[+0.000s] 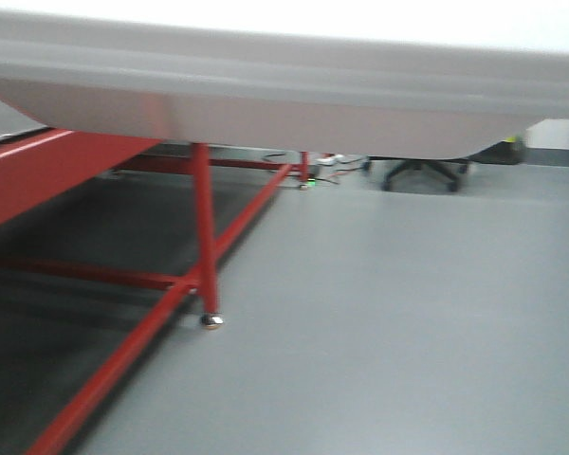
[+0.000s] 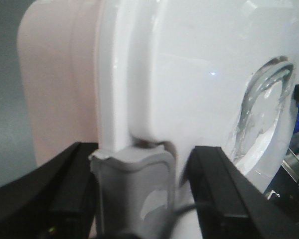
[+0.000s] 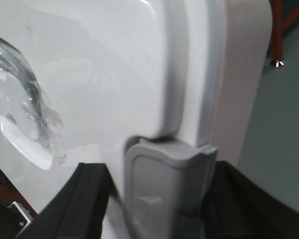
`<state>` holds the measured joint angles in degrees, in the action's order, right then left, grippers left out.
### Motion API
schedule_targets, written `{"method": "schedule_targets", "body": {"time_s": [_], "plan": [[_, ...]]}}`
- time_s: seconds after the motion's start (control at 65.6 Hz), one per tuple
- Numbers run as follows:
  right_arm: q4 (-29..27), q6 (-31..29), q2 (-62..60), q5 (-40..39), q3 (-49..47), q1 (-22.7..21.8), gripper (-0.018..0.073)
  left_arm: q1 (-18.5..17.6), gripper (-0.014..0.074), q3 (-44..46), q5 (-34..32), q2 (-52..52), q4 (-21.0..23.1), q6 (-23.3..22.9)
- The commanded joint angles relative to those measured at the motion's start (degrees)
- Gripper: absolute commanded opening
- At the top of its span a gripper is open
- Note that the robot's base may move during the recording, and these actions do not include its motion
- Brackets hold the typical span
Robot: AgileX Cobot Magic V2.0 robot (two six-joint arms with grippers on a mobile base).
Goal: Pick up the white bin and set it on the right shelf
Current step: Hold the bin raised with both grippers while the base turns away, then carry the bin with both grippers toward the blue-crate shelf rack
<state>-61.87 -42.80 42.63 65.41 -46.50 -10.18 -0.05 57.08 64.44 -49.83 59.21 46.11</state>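
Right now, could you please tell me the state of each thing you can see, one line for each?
white bin: lifted off the floor, lid on, held from both ends.
grey latch: closed over the lid edge, between the left fingers.
left gripper: at one end of the bin, holding it.
right gripper: at the other end, holding it.
red frame: standing on the floor, untouched.

left gripper [image 2: 139, 199]: two matte black angular fingers [image 2: 224, 194], blocky and flat-faced | a thin dark cable low between them (where it goes is hidden) | tiny green light on the left finger's lower edge || right gripper [image 3: 154, 199]: same black angular fingers [image 3: 87, 199], hard moulded edges, no markings legible
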Motion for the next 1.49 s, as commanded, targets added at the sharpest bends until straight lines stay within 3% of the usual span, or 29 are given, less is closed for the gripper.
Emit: {"method": "schedule_targets", "body": {"time_s": [0.0,1.479], "plan": [[-11.89,-0.94,-0.48,4.16,-1.77,0.70,0.0361,-1.74,0.0241,1.87,8.57,0.73,11.25,1.02],[-11.89,-0.94,-0.48,4.22,-1.77,0.70,0.0361,-1.74,0.0241,1.87,8.57,0.73,11.25,1.02]]}}
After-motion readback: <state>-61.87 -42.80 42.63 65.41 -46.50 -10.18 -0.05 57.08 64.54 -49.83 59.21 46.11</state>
